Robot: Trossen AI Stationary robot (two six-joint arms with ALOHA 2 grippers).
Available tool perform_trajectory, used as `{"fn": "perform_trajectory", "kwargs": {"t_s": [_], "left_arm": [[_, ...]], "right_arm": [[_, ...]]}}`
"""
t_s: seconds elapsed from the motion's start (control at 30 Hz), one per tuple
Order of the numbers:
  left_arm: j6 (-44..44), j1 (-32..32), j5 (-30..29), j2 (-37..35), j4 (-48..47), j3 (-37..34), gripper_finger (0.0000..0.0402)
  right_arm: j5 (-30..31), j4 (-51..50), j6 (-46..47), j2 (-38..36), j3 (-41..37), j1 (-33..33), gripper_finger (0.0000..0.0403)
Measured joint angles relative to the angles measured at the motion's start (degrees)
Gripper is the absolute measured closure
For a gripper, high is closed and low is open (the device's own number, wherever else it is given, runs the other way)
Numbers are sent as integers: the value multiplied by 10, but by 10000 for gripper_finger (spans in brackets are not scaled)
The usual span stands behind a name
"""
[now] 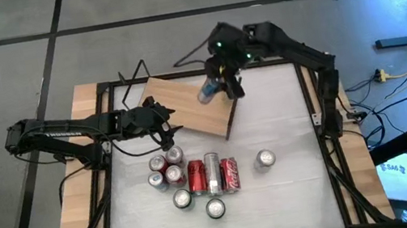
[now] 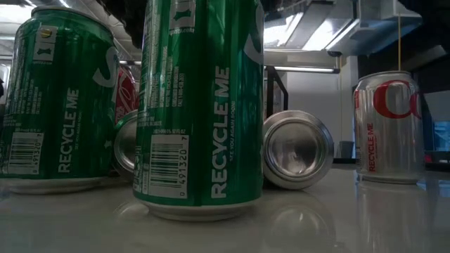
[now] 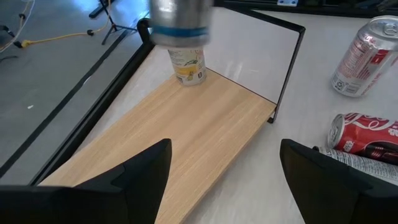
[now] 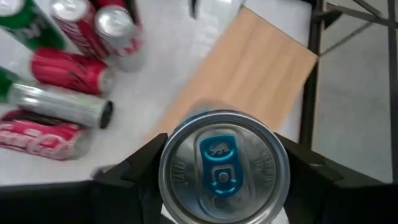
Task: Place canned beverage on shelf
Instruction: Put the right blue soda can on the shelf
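Note:
The shelf (image 1: 182, 105), a light wooden board on thin black wire supports (image 3: 287, 68), stands on the table's far middle. My right gripper (image 1: 224, 86) hangs over the shelf's far right part, shut on a silver can with a blue band (image 1: 208, 91); its top with a blue tab (image 4: 221, 165) faces the right wrist camera. In the left wrist view a yellow-labelled can end (image 3: 188, 67) shows at the board's far end below the blurred can (image 3: 180, 22); whether it touches the board I cannot tell. My left gripper (image 1: 167, 132) waits open at the shelf's near left edge (image 3: 186, 143). My right gripper pinches the can by its side wall just below the top rim (image 4: 163, 171), one dark finger (image 4: 134, 177) on each side. The fingers come slanting down from above. The can hangs below them, slightly tilted, over the shelf's far end.
Several red, silver and green cans (image 1: 197, 176) crowd the table's near middle, some lying and some upright. One silver can (image 1: 265, 158) stands alone to their right. The low view shows green cans (image 2: 200, 105) close up. A black frame (image 1: 311, 97) borders the table.

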Motion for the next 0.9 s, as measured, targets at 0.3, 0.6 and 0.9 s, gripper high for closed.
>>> {"fn": "perform_trajectory", "kwargs": {"t_s": [0.3, 0.6, 0.9], "left_arm": [[-1, 0, 0, 1, 13, 0, 114], [-2, 0, 1, 10, 21, 0, 114], [-1, 0, 3, 36, 28, 0, 114]], "right_arm": [[-18, 13, -40, 56, 0, -65, 168], [-23, 13, -66, 105, 0, -87, 168], [-9, -8, -80, 123, 0, -86, 168]]}}
